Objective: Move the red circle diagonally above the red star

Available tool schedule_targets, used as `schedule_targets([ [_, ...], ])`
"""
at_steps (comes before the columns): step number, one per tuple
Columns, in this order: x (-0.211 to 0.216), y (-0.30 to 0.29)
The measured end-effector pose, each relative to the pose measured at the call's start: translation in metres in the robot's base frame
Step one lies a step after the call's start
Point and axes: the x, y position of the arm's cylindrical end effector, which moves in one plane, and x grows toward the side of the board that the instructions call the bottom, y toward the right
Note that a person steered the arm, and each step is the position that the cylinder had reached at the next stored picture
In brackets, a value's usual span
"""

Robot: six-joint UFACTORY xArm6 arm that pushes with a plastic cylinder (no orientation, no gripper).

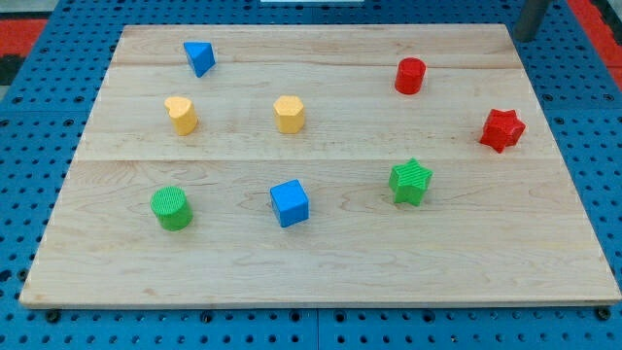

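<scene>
Pincer state cannot be told; my tip (518, 39) stands at the counter's (321, 277) top-right corner, touching no block. Red circle (410, 76) lies lower-left of it, red star (501, 130) below.

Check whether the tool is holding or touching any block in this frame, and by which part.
Nothing is held. My tip sits at the view's top right corner of the wooden board, apart from the red cylinder block and every other block.
</scene>
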Motion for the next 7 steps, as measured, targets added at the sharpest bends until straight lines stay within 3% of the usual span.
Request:
schedule_targets([
  [6,0.028,-0.006],
  [7,0.031,-0.050],
])
